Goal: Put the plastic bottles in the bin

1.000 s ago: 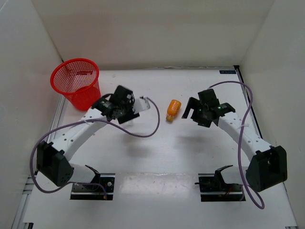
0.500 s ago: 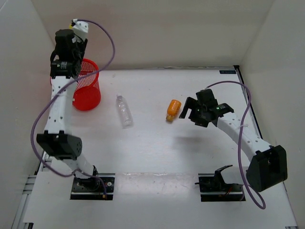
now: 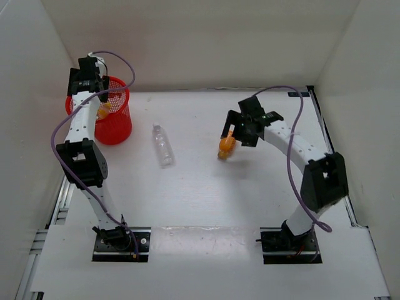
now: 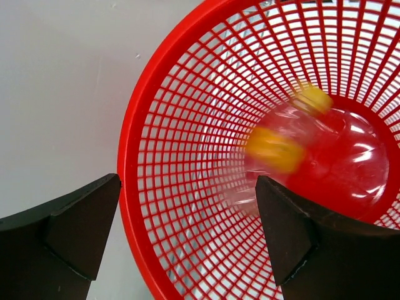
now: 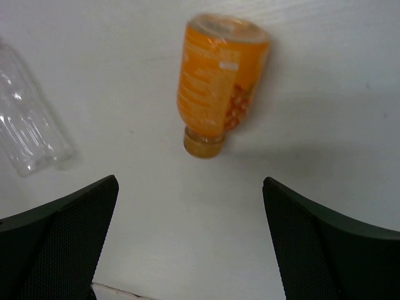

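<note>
The bin (image 3: pixel 119 128) is a round red mesh basket at the back left. My left gripper (image 3: pixel 97 94) hangs open over it, with nothing between its fingers. In the left wrist view the short clear bottle with orange-yellow contents (image 4: pixel 281 145) shows as a blur inside the bin (image 4: pixel 128 156), below the open left gripper (image 4: pixel 187 182). A slim clear bottle (image 3: pixel 162 144) lies mid-table. The all-orange bottle (image 3: pixel 224 149) lies on its side. My right gripper (image 3: pixel 232 130) stands open right above it, not touching. The right wrist view has the orange bottle (image 5: pixel 219 81) ahead of the open right gripper (image 5: pixel 189 182).
White walls close in the table on the left, back and right. The bin stands close to the left wall. The slim clear bottle (image 5: pixel 28 131) shows at the left edge of the right wrist view, apart from the orange one.
My left arm swung from mid-table to above the bin, its jaws opened and the short bottle dropped in. My right arm moved back and left, over the orange bottle.
</note>
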You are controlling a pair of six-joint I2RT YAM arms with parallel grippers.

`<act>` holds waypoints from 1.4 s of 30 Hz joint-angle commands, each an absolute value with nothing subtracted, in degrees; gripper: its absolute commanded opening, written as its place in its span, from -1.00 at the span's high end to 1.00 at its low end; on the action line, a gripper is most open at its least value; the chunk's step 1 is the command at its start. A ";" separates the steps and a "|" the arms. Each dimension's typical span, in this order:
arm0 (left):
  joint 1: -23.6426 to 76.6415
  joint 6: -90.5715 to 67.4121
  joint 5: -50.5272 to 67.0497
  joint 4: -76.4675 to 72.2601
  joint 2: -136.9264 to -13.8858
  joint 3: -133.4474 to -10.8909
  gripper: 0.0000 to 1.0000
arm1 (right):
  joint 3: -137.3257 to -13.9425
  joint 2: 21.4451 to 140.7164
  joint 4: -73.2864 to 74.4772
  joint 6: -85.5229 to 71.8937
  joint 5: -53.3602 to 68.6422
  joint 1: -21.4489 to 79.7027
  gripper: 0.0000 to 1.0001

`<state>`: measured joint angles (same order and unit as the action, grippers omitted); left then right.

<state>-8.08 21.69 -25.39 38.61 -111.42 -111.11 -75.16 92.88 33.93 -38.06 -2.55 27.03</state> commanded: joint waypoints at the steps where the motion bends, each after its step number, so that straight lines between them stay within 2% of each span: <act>1: -7.91 16.54 -30.32 37.88 -104.17 -111.45 -1.00 | -83.13 99.47 35.85 -38.31 -2.80 27.07 -0.98; 7: -7.91 14.06 -30.85 37.88 -94.50 -108.64 -1.00 | -94.81 113.79 41.56 -41.91 -6.49 26.46 -0.98; 11: -6.34 14.93 -27.17 38.93 -85.71 -104.16 -1.00 | -97.82 118.03 44.73 -44.38 -9.75 25.93 -0.98; 16: -3.43 20.91 -9.55 42.53 -72.79 -92.48 -1.00 | -97.82 120.84 44.21 -45.00 -8.44 24.87 -0.92; 17: -1.86 23.18 -6.88 43.50 -71.12 -88.98 -1.00 | -97.82 120.85 44.21 -45.00 -8.44 24.87 -0.85; 18: -0.98 24.42 -4.51 44.72 -68.32 -87.29 -1.00 | -97.21 120.85 43.34 -45.00 -8.44 24.87 -0.67; 19: 0.08 25.39 -2.66 45.95 -66.99 -85.62 -1.00 | -95.90 120.07 41.68 -45.00 -8.44 24.87 -0.32; 21: 3.07 27.24 1.57 49.12 -64.00 -81.41 -1.00 | -94.14 117.96 39.74 -44.38 -8.44 24.87 -0.03; 22: 3.95 27.86 4.71 50.44 -63.29 -80.52 -1.00 | -92.65 117.08 37.64 -43.69 -7.74 24.87 0.21; 25: 6.94 28.48 11.56 55.71 -62.05 -79.37 -1.00 | -90.36 113.13 32.98 -41.23 -3.53 24.87 0.54; 27: 8.78 29.00 15.80 59.74 -62.05 -81.81 -1.00 | -88.69 108.47 29.38 -39.74 0.24 25.66 0.63; 30: 9.49 29.00 24.94 61.44 -62.05 -85.94 -1.00 | -82.37 99.52 16.65 -41.03 8.94 28.03 0.71; 33: 10.89 27.95 34.52 61.44 -61.44 -86.57 -1.00 | -76.14 92.04 -0.40 -46.90 15.27 31.63 0.88; 35: 11.68 27.42 39.52 60.64 -61.44 -85.61 -1.00 | -75.32 90.27 -8.83 -49.12 15.29 35.31 0.94; 42: 16.34 20.57 41.39 59.58 -68.63 -85.43 -1.00 | -77.52 90.88 -17.05 -54.04 13.89 44.38 0.99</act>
